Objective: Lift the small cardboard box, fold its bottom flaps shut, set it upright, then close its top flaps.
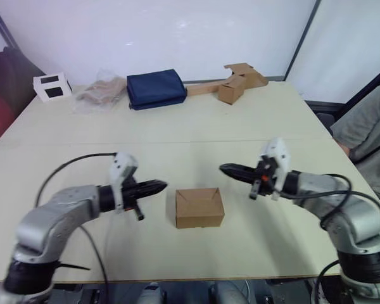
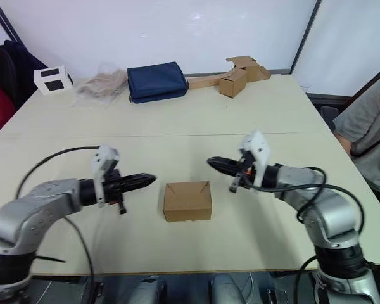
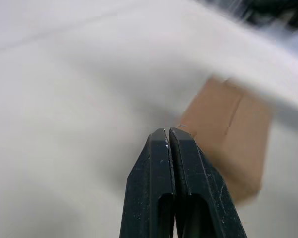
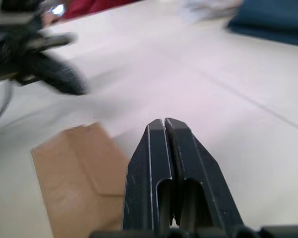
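Black fingers of the left gripper [image 1: 159, 186] are pressed together, holding nothing, tips just left of the small cardboard box [image 1: 199, 208] and apart from it. Right gripper [image 1: 227, 169] likewise has its fingers pressed together and empty, above and right of the box, not touching. Box sits on the near part of the pale cream table [image 1: 177, 126], top flaps [image 1: 199, 196] folded down to a centre seam. Along the far edge lie a white box with black panels [image 1: 52, 86], a crumpled clear bag [image 1: 101, 92], a navy folded cloth [image 1: 155, 88] and a second brown box on a long strip [image 1: 234, 82]. White wall panels stand behind. A person's grey sleeve [image 1: 367, 126] shows at the right.
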Available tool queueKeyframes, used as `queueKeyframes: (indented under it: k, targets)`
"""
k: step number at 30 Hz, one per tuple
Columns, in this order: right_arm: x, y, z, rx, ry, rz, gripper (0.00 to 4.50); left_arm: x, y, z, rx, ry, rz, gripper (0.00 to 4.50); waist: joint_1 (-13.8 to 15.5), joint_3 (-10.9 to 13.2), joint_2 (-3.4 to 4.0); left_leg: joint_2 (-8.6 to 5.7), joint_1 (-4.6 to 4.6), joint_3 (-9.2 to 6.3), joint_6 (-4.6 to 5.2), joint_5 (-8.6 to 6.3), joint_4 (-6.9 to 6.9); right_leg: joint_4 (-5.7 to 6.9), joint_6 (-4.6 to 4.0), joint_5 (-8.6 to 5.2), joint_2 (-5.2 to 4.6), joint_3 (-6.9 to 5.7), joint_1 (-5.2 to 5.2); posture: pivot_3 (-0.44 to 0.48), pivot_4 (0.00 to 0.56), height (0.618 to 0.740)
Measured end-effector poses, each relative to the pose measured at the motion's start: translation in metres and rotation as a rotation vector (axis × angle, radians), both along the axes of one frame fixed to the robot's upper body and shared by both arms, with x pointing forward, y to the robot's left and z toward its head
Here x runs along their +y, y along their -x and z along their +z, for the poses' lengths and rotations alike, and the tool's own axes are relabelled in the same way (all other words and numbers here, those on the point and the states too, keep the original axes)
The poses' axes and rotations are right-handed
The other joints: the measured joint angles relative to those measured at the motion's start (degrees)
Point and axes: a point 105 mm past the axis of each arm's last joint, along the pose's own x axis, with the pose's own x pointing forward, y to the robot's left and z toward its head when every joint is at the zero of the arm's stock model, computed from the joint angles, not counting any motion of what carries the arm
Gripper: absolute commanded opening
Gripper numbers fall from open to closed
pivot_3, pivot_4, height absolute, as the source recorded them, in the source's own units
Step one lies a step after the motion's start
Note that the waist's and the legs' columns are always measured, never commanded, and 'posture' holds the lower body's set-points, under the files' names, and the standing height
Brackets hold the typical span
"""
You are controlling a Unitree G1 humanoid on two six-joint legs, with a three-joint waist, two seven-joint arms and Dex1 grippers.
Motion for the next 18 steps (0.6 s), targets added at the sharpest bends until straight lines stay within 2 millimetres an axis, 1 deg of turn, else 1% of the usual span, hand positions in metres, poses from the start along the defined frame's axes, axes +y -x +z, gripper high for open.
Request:
queueKeyframes:
  k: [2,6,9,12,15,18]
  targets:
    - [-0.013,0.003,-0.004,0.036,0.012,-0.034,0.00,0.010,0.009,-0.008,0.050,-0.010,0.013,0.06,0.1,0.0,0.00,0.00,0.00,0.00,0.00,0.00,0.00,-0.01,0.00,0.00,-0.01,-0.01,0.02,0.000,0.150,0.740]
    - [-0.042,0.014,-0.031,0.155,0.075,-0.116,0.00,0.032,0.027,-0.029,0.154,-0.048,0.060,0.06,0.2,0.0,0.00,0.00,0.01,0.02,0.00,0.00,-0.01,-0.06,-0.01,0.00,-0.01,0.00,0.05,0.000,0.150,0.740]
    - [-0.054,0.026,-0.052,0.232,0.119,-0.138,0.00,0.038,0.038,-0.044,0.205,-0.044,0.071,0.06,0.1,0.0,0.00,0.00,0.08,0.04,0.01,0.00,-0.02,-0.07,-0.01,-0.01,0.00,0.00,0.10,0.000,0.150,0.740]
    - [-0.064,0.035,-0.066,0.281,0.149,-0.154,0.00,0.044,0.053,-0.060,0.298,-0.026,0.072,0.06,0.0,0.0,0.00,0.02,0.09,0.05,0.01,-0.01,-0.02,-0.07,-0.01,-0.01,0.01,0.01,0.11,0.000,0.150,0.740]
    - [-0.074,0.035,-0.074,0.295,0.171,-0.175,0.00,0.040,0.057,-0.060,0.320,0.016,0.050,0.06,0.1,0.0,0.00,0.02,0.17,0.06,0.01,-0.01,-0.01,-0.08,-0.01,-0.01,0.00,0.02,0.21,0.000,0.150,0.740]
    - [-0.079,0.033,-0.075,0.288,0.179,-0.184,0.00,0.040,0.056,-0.059,0.314,0.023,0.053,0.06,0.1,0.0,0.00,0.02,0.20,0.06,0.01,-0.01,-0.03,-0.09,-0.01,-0.01,0.01,0.02,0.22,0.000,0.150,0.740]
